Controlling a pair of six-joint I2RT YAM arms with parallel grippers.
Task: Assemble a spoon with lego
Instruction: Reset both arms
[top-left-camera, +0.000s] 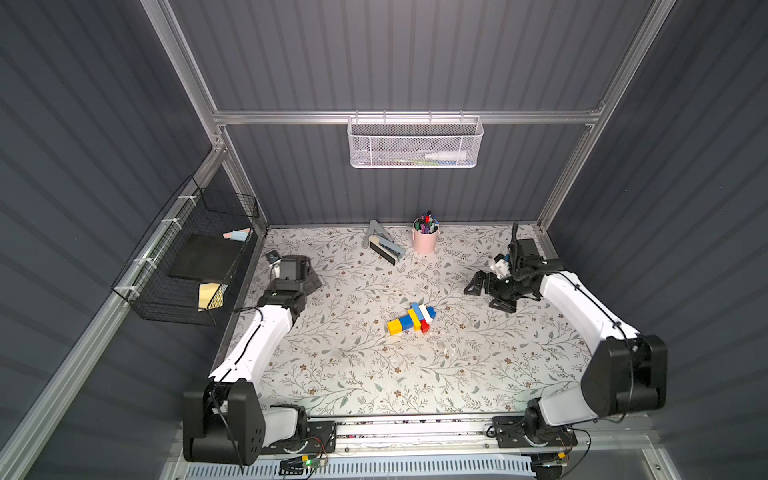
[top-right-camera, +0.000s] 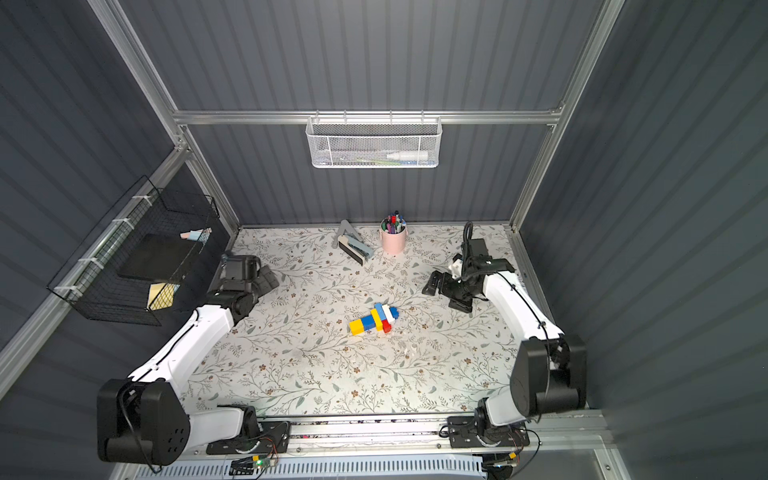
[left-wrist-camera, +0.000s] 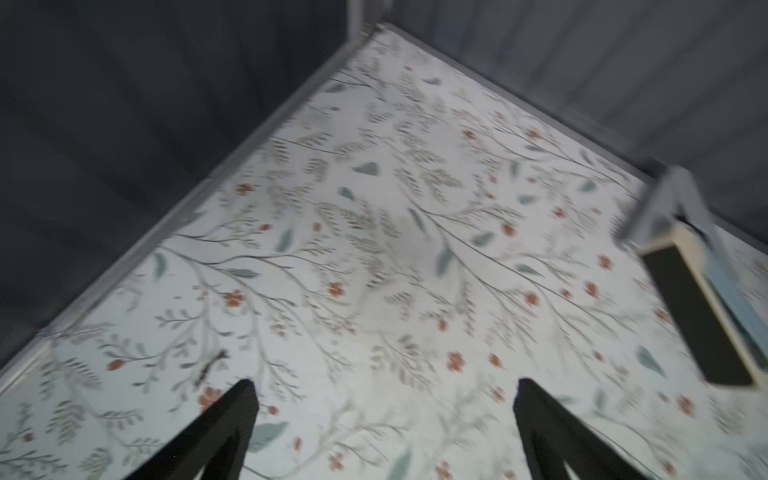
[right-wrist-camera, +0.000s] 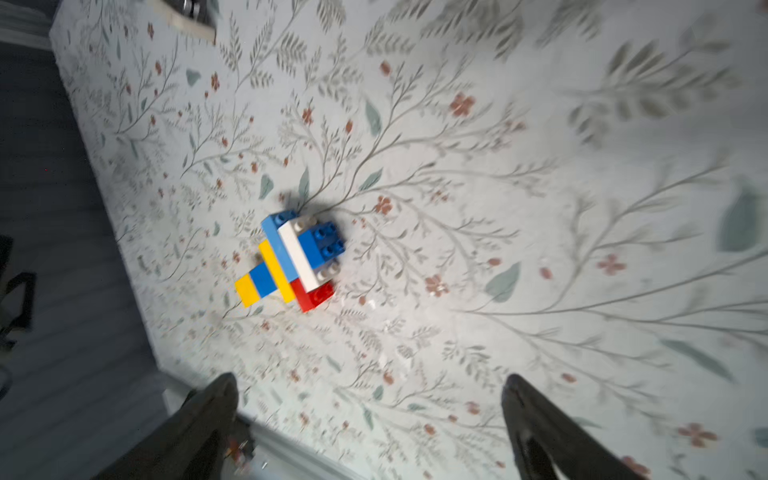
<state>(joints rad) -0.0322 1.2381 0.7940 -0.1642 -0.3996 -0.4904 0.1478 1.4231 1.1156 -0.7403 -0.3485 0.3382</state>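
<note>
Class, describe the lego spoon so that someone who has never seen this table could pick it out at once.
Start at the flower-patterned table. Near its middle, in front of the pink pen cup at the back wall, lies the spoon, touched by nothing. It is the only brick piece there: a yellow and blue handle widening to a blue, white and red end.

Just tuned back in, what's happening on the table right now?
Nobody is holding anything at the moment. The spoon lies in one joined piece near the middle of the table, with no loose lego visible around it. The left gripper is open and empty over the far left corner. The right gripper is open and empty too, off to the right side and clear of the spoon. By the look of it, the build is done.
</note>
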